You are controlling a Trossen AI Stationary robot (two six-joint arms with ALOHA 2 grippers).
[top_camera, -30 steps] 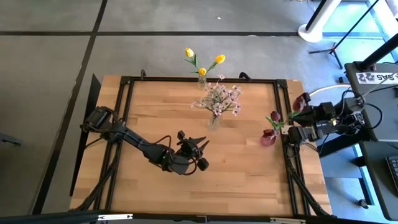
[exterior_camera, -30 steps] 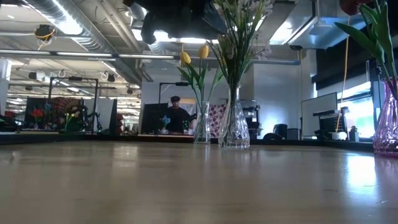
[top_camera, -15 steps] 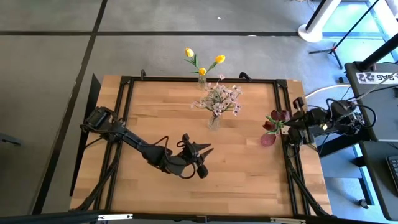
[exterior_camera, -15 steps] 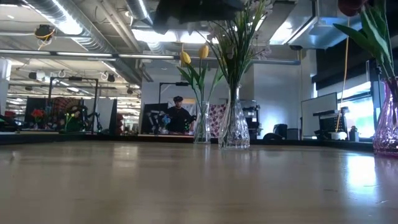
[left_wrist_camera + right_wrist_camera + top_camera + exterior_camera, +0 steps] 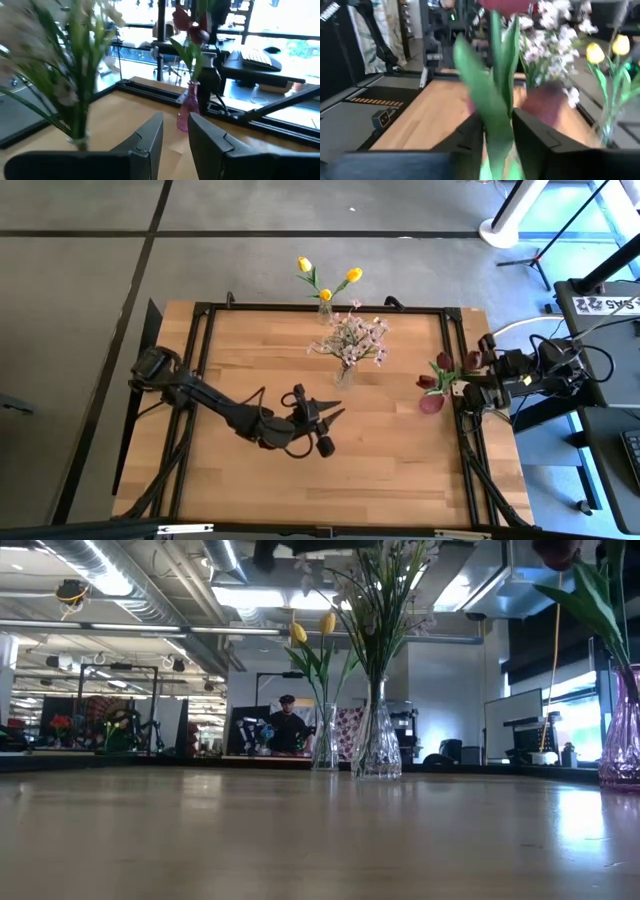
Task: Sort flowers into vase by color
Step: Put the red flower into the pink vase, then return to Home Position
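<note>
A purple vase (image 5: 431, 403) near the table's right edge holds dark red tulips (image 5: 436, 370). My right gripper (image 5: 468, 385) is beside that vase, opening around another red tulip (image 5: 472, 360); its head (image 5: 505, 5) shows above the fingers. White-pink sprays (image 5: 348, 340) stand in a clear vase (image 5: 378, 740) at the table's middle. Yellow tulips (image 5: 325, 285) stand in a vase at the far edge. My left gripper (image 5: 330, 418) hovers open over the middle of the table, touching nothing. My right gripper is opening with the red tulip's green stem and leaves (image 5: 496, 112) between its two fingers, below the head. The fingers come about level from the table's right side and lie across the stem. The tulip stands roughly upright. Whether its lower end is in the purple vase, I cannot tell.
A black frame rail (image 5: 455, 350) runs along the table's edges, close to the purple vase. Bare wood lies in front of my left gripper (image 5: 175, 137) and along the near half. A person (image 5: 285, 725) sits far behind the table.
My right gripper has lowered the red tulip a little, beside the purple vase. My left gripper has drifted a little toward the table's right.
</note>
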